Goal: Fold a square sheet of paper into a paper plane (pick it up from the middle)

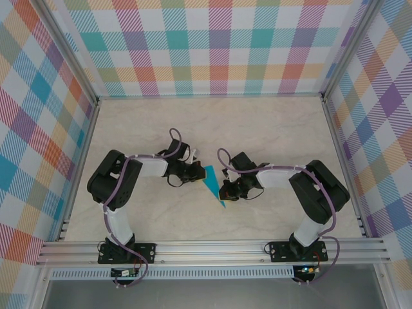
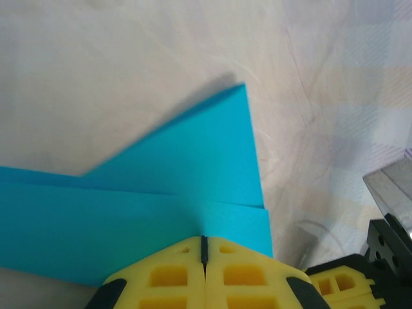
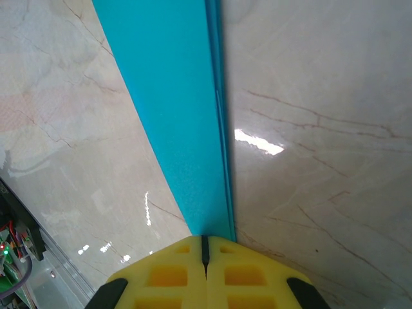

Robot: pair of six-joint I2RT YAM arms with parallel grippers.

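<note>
Plane (image 1: 210, 182) lies mid-worktop (image 1: 270, 129) between both hands, long axis running far-to-near with the tip toward the bases; left hand (image 1: 194, 174) is clamped on its wide end, right hand (image 1: 226, 189) clamped near the tip.

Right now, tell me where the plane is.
In the top view, the plane is at the middle of the table, pinched between left gripper and right gripper.

Teal paper plane (image 1: 212, 183) — narrow, layered, creased
</note>
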